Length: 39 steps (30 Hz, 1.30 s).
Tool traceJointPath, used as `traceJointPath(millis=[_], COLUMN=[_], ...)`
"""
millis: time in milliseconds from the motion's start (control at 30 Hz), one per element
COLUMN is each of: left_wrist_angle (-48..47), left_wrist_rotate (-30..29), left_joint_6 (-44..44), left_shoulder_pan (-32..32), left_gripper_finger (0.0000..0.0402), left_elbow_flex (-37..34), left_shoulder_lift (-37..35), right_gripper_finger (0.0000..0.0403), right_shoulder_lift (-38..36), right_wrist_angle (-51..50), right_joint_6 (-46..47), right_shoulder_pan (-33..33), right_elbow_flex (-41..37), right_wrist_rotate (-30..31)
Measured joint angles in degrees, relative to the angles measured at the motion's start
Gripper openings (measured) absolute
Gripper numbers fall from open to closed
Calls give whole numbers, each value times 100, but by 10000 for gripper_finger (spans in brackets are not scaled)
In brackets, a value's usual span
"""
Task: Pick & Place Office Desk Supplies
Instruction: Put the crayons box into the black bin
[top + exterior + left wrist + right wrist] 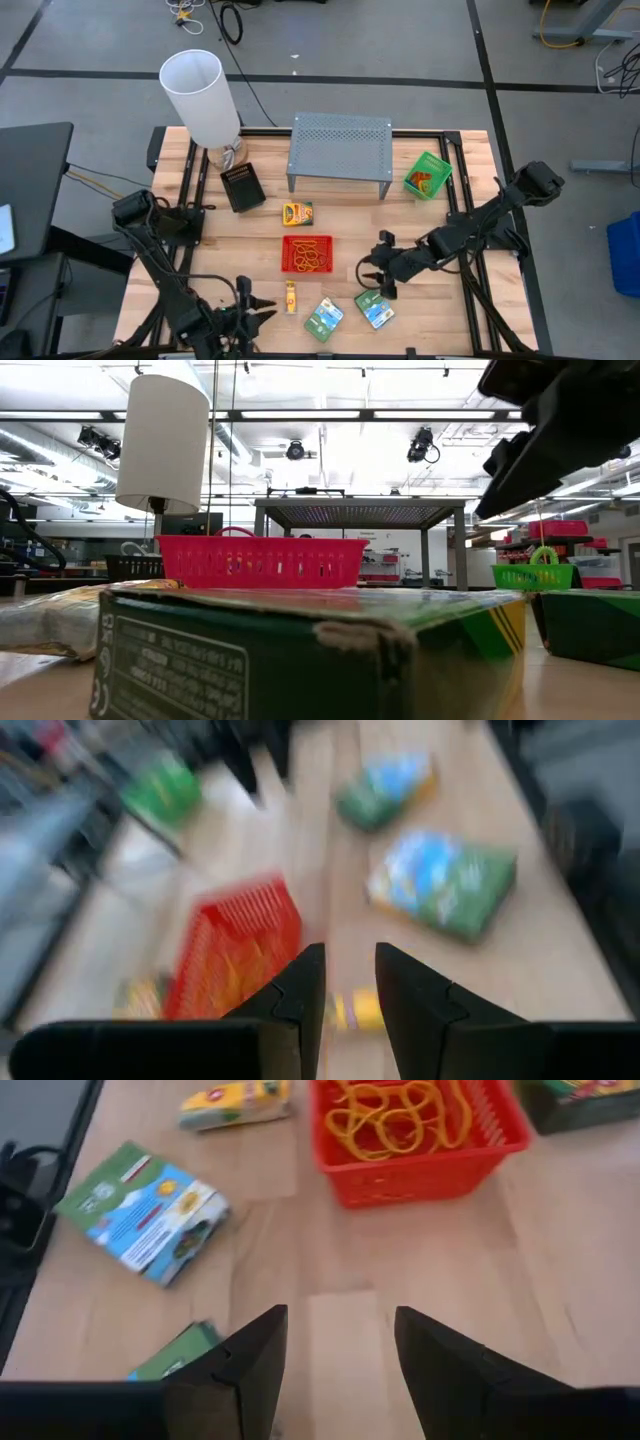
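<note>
Partway at best: rubber bands sit in the red mesh tray (307,254) at frame centre and in the green mesh tray (428,175) at upper right, but most supplies are loose on the table (440,320). The crayon box (297,213) lies just above the red tray, the black box (242,188) up left near the lampshade (199,97), a small yellow pack (291,297) below the red tray, and two green-blue packets (349,311) side by side at lower centre. The right gripper (374,280) hovers just above the right-hand packet with jaws spread and nothing between them; its wrist view shows bare wood between the fingers (250,1365). The left gripper (252,318) is well above the table at bottom centre-left, near the yellow pack, jaws parted a little and empty. My read: packets, yellow pack and crayon box still need placing; the right arm looks set for a packet.
</note>
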Motion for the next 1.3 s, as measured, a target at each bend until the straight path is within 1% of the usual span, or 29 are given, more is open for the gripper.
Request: traceJointPath(millis=[67, 100, 167, 200, 267, 333, 400, 467, 533, 633, 700, 767, 833, 900, 967, 1133, 1200, 1300], left_wrist_angle=[489, 778, 1418, 1832, 2764, 3737, 4491, 5028, 5416, 5694, 5734, 5798, 5865, 5935, 6120, 6498, 6646, 6968], left_wrist_rotate=[-449, -560, -474, -265, 464, 1425, 2309, 3107, 3924, 5065, 5677, 6149, 6418, 6451, 6385, 5939, 5944, 6196], left_joint_6=[483, 751, 1368, 1708, 2549, 3347, 3921, 4308, 4590, 4680, 4659, 4612, 4594, 4566, 4546, 4523, 4521, 4519], left_shoulder_pan=[-90, -115, -156, -173, -169, -160, -97, -23, 96, 393, 633, 903, 1145, 1369, 1571, 1988, 2118, 2276], left_gripper_finger=[99, 99, 99, 99, 98, 97, 95, 94, 94, 94, 94, 93, 93, 93, 93, 93, 93, 93], left_elbow_flex=[3, 7, 7, 4, 7, 4, 7, 4, 6, 5, 4, 4, 4, 4, 2, -4, -4, -66], left_shoulder_lift=[-104, -146, -210, -223, -225, -225, -225, -234, -234, -234, -234, -198, -110, 51, 268, 703, 793, 870], right_gripper_finger=[194, 194, 194, 194, 194, 194, 194, 194, 194, 194, 194, 194, 194, 194, 194, 194, 194, 194], right_shoulder_lift=[0, 0, 0, 0, 0, 0, 0, 0, 0, 0, 0, 0, 0, 0, 0, 0, 0, 0], right_wrist_angle=[42, 80, 162, 175, 201, 225, 220, 234, 263, 346, 397, 396, 395, 393, 392, 390, 390, 390], right_joint_6=[-140, -192, -257, -280, -371, -426, -452, -504, -555, -690, -711, -727, -718, -712, -713, -712, -712, -710], right_shoulder_pan=[58, 74, 80, 78, 74, 76, 76, 93, 130, 196, 230, 240, 274, 328, 400, 583, 653, 755], right_elbow_flex=[0, 0, 0, 0, 0, 0, 0, 0, 0, 0, 0, 0, 0, 0, 0, 0, 0, 0], right_wrist_rotate=[-13, -10, -10, 2, 12, 22, 18, 16, 21, 14, 12, 4, 22, 137, 227, 305, 315, 350])
